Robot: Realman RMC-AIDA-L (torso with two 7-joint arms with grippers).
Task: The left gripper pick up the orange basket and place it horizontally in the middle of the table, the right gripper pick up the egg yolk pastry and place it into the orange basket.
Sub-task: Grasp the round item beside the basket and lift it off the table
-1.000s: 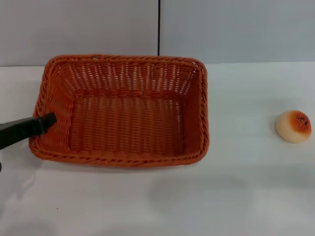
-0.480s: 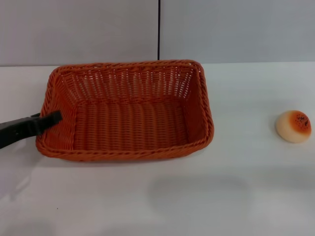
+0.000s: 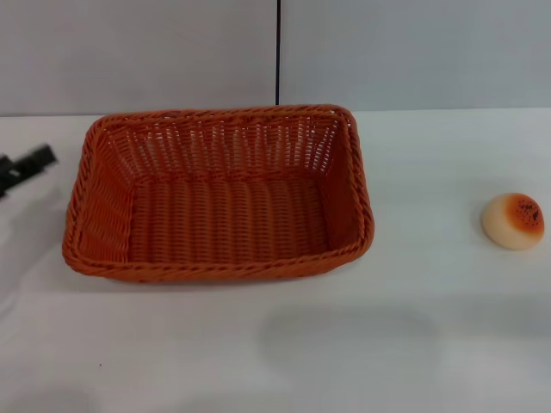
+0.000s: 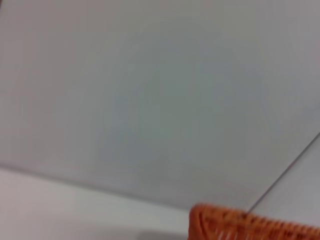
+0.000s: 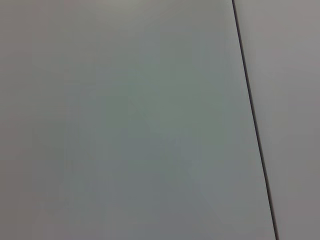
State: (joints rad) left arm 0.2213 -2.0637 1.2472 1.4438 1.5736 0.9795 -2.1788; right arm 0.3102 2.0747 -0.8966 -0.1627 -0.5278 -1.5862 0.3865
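The orange basket [image 3: 225, 215] rests flat on the white table [image 3: 284, 353], long side across, left of centre and empty. One corner of the orange basket [image 4: 250, 226] shows in the left wrist view. My left gripper [image 3: 26, 165] is at the far left edge of the head view, blurred, a short gap away from the basket's left rim and touching nothing. The egg yolk pastry [image 3: 513, 221] sits alone on the table far to the right. My right gripper is out of view; its wrist camera shows only wall.
A grey back wall with a dark vertical seam [image 3: 278, 52] stands behind the table. The seam [image 5: 252, 120] also crosses the right wrist view. White tabletop stretches between the basket and the pastry and along the front.
The left gripper has let go of the basket's left rim and pulled back left and farther away. The basket settled flat a half second ago and has stayed put since.
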